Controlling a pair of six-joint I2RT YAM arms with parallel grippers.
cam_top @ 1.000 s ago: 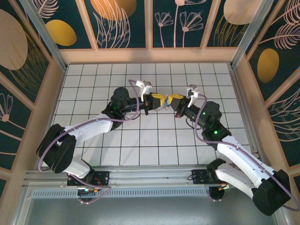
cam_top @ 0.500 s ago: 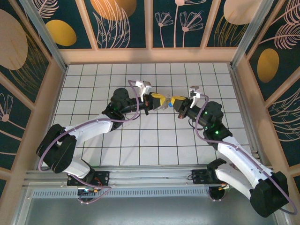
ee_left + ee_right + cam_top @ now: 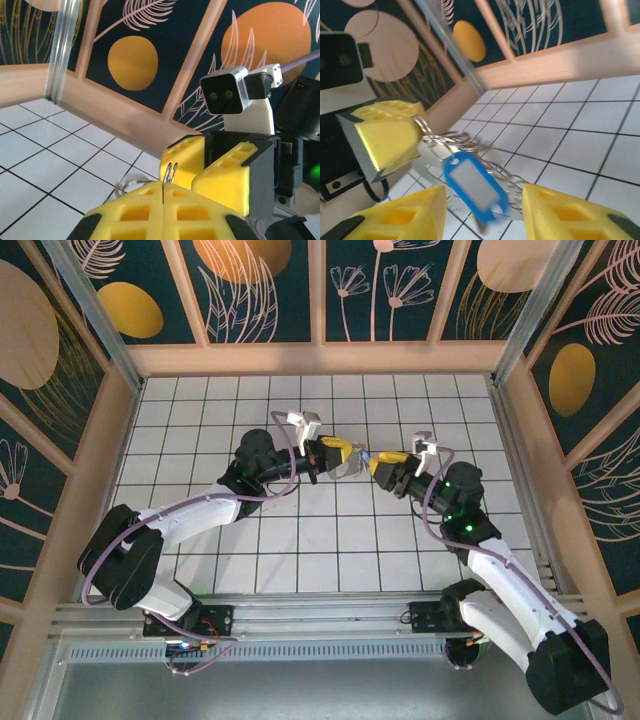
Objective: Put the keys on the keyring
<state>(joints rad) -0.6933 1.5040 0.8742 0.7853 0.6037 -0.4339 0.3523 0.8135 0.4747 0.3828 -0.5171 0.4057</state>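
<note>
White arm links (image 3: 200, 508), black joints (image 3: 262, 452), yellow gridded tool fingers (image 3: 165, 212), lilac cables (image 3: 302, 58), green status light (image 3: 466, 528)

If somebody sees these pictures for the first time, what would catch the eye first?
Two yellow-fingered grippers meet tip to tip over the white tiled table. The left gripper pinches a thin metal keyring. Below the keyring, a bright blue key tag dangles in the gap between the open fingers of the right gripper.

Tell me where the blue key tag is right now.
Right wrist view: the blue key tag hangs off the keyring pinched by the left gripper, dangling between the right gripper's open jaws.
</note>
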